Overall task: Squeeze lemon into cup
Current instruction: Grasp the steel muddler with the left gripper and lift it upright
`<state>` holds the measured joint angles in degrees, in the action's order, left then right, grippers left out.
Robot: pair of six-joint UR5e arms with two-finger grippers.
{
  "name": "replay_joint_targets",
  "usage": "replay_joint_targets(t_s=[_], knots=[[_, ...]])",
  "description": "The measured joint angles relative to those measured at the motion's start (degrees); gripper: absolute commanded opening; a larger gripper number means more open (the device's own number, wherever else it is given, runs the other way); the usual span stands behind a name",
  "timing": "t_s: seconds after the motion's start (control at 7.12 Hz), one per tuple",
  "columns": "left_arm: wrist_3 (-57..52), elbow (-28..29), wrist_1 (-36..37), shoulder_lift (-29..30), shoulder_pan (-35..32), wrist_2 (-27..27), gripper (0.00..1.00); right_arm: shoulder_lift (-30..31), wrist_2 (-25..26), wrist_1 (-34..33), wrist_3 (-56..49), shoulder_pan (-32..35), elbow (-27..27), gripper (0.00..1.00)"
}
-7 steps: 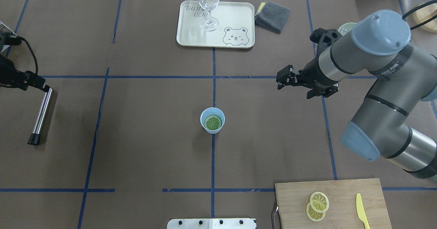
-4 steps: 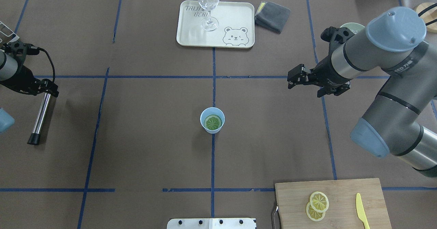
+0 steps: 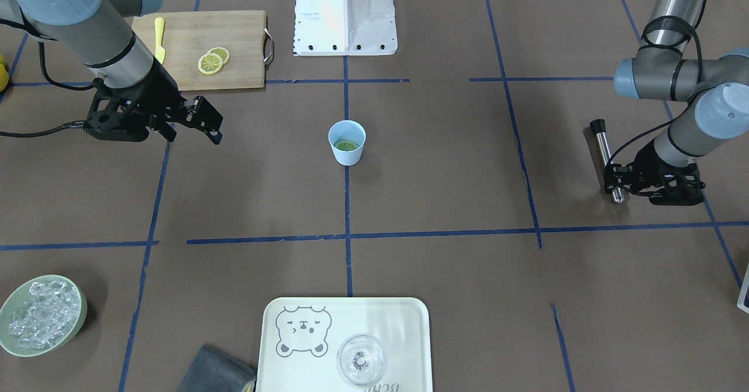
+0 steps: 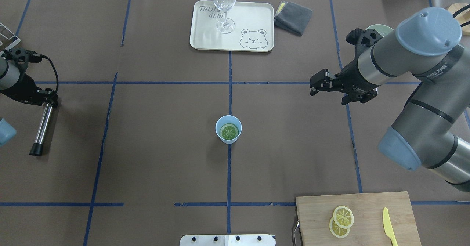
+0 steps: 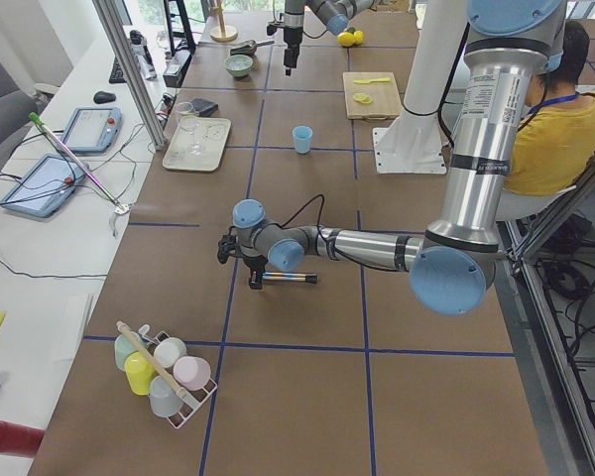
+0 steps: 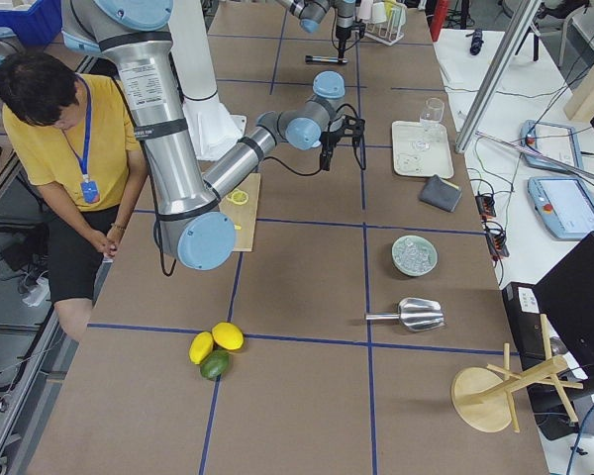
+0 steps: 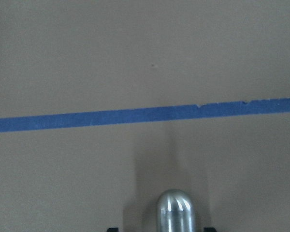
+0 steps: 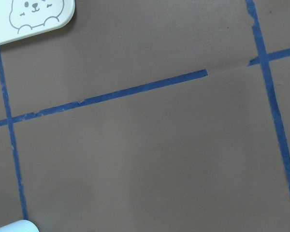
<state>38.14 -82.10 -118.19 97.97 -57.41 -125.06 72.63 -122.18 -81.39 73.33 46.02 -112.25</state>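
- The light-blue cup (image 4: 228, 129) stands upright in the middle of the brown table (image 4: 165, 147), right on a blue tape line.
- The lemon (image 4: 229, 131) chunk lies down inside the cup with its round cut side facing up. It looks a bit green in there.
- The right gripper (image 4: 314, 86) hangs in the air, well away from the cup, off to the cup's right and further back. Its two fingers are spread apart and nothing is between them.
- The left gripper (image 4: 49, 102) is low near the table's left edge, at the shiny end of a metal rod (image 4: 41, 128). The rod lies flat on the table, and its other end is black.
- In the left wrist view the rod's round tip sits between two dark finger bits. I cannot tell if they squeeze it or are just beside it.
- A wooden cutting board (image 4: 367, 202) lies at the near right. Two thin lemon slices (image 4: 342, 217) lie on it, one partly over the other, with a yellow knife (image 4: 389, 225) near them.
- On the far side, a cream tray (image 4: 253, 18) with a bear picture holds a clear wine glass (image 4: 224, 2), standing up. A grey cloth (image 4: 293, 16) lies just beside the tray.
- A pale green bowl (image 3: 23, 350) full of ice sits near the far right corner.
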Motion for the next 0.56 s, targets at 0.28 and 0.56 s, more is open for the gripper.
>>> replay_joint_targets(t_s=[0.28,0.56], knots=[[0.3,-1.2,0.6,0.1,0.0,0.0,0.0,0.1,-0.3,0.0,0.0,0.0,-1.0,1.0],[-0.2,-8.9,1.1,0.1,0.0,-0.1,0.0,1.6,-1.0,-0.4,0.2,0.1,-3.9,1.0]])
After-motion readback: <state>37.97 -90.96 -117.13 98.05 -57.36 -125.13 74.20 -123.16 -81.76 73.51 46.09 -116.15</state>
